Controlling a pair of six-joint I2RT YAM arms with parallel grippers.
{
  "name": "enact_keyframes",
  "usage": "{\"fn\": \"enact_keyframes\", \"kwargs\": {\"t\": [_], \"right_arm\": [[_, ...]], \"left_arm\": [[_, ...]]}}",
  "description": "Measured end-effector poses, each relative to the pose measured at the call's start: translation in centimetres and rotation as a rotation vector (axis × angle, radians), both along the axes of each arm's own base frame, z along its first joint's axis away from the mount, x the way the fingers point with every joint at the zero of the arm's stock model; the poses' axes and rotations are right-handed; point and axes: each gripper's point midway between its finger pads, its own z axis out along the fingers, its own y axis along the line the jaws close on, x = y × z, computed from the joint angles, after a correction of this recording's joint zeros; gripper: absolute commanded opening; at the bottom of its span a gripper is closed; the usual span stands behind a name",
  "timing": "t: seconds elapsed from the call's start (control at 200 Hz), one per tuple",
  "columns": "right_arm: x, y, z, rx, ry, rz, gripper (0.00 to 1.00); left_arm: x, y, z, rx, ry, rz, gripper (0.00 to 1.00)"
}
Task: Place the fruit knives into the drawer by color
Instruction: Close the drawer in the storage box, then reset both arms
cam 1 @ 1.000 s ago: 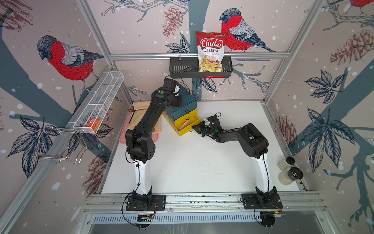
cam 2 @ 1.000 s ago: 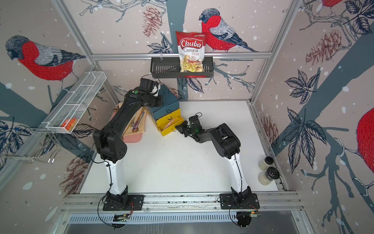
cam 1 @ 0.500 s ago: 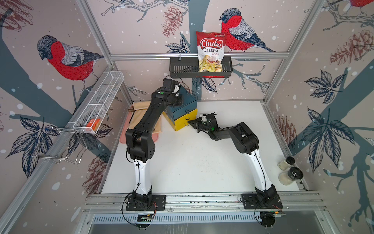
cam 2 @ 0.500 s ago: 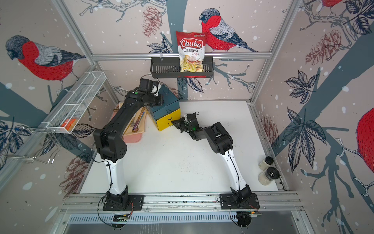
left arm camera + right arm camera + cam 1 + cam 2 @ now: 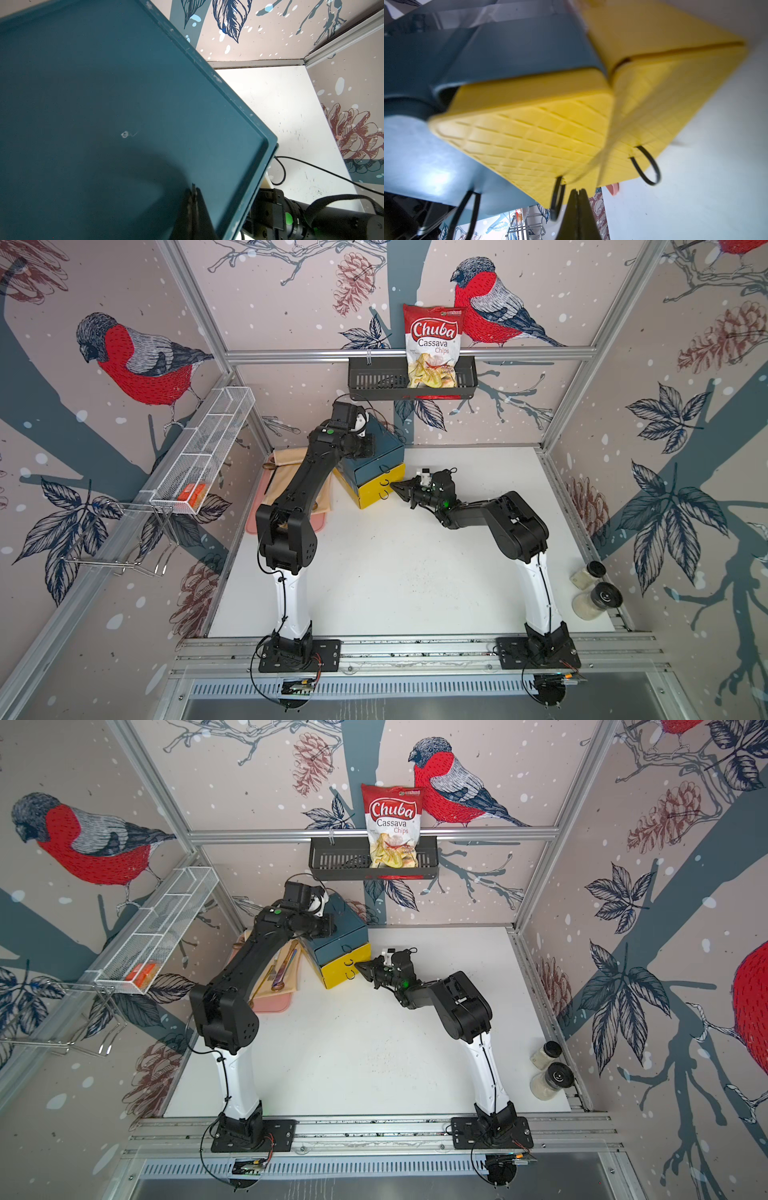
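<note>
Now we see our left gripper (image 5: 194,187) pinched shut above the teal drawer chest (image 5: 380,462), our right gripper (image 5: 577,191) shut, empty, just beside its yellow fronts.

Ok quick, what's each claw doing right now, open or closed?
Left claw: closed, empty, at the drawer top.
Right claw: closed, empty, at the drawer front.

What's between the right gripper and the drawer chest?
Only a black ring pull; the shut right gripper is almost at the drawer front, seen in the right wrist view.
</note>
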Motion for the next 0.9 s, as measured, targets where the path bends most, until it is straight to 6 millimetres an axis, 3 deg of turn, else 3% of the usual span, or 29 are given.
{"fn": "enact_keyframes", "kwargs": {"t": [0.09, 0.25, 0.375, 0.405, 0.45, 0.505, 0.565, 0.62, 0.69, 0.715, 0.776, 0.836, 0.896], "right_arm": [[1.2, 0.8, 0.9, 0.016, -0.036, 0.005, 0.0], [2.6, 2.2, 0.6, 0.019, -0.059, 0.036, 0.0], [2.4, 1.6, 0.6, 0.006, -0.05, 0.016, 0.0], [2.1, 1.3, 0.7, 0.002, -0.048, 0.015, 0.04], [1.6, 0.7, 1.1, -0.002, -0.047, 0.013, 0.1], [1.0, -0.1, 2.0, -0.008, -0.059, 0.007, 0.25], [0.2, -1.2, 3.4, -0.009, -0.08, 0.002, 0.38], [-0.6, -2.5, 5.2, -0.011, -0.112, -0.009, 0.55], [-1.5, -4.5, 7.6, -0.014, -0.156, -0.024, 0.68], [-1.8, -5.4, 8.4, -0.021, -0.175, -0.035, 0.78], [-2.2, -7.7, 10.5, -0.034, -0.221, -0.056, 0.99], [-2.2, -10.2, 12.3, -0.077, -0.268, -0.09, 1.0], [-2.1, -12.8, 14.0, -0.145, -0.324, -0.125, 1.0]], "left_arm": [[0.0, 0.0, 0.0, -0.001, 0.0, 0.0, 0.0], [-0.1, 0.2, 0.1, 0.004, 0.0, 0.005, 0.0], [-0.7, 0.7, 0.4, 0.02, 0.012, 0.016, 0.0], [-1.0, 0.8, 0.5, 0.024, 0.017, 0.019, 0.07], [-1.5, 1.1, 0.6, 0.032, 0.03, 0.022, 0.24], [-2.0, 1.6, 0.9, 0.052, 0.039, 0.034, 0.37], [-2.5, 2.1, 1.5, 0.07, 0.045, 0.048, 0.57], [-3.0, 2.5, 2.3, 0.083, 0.04, 0.06, 0.69], [-3.8, 3.1, 4.1, 0.09, 0.008, 0.074, 0.89], [-4.1, 3.3, 5.0, 0.089, -0.009, 0.078, 0.98], [-4.8, 4.0, 6.9, 0.099, -0.059, 0.097, 0.99], [-5.6, 4.8, 8.0, 0.114, -0.104, 0.118, 0.99], [-7.0, 5.9, 7.5, 0.142, -0.148, 0.143, 0.99]]}}
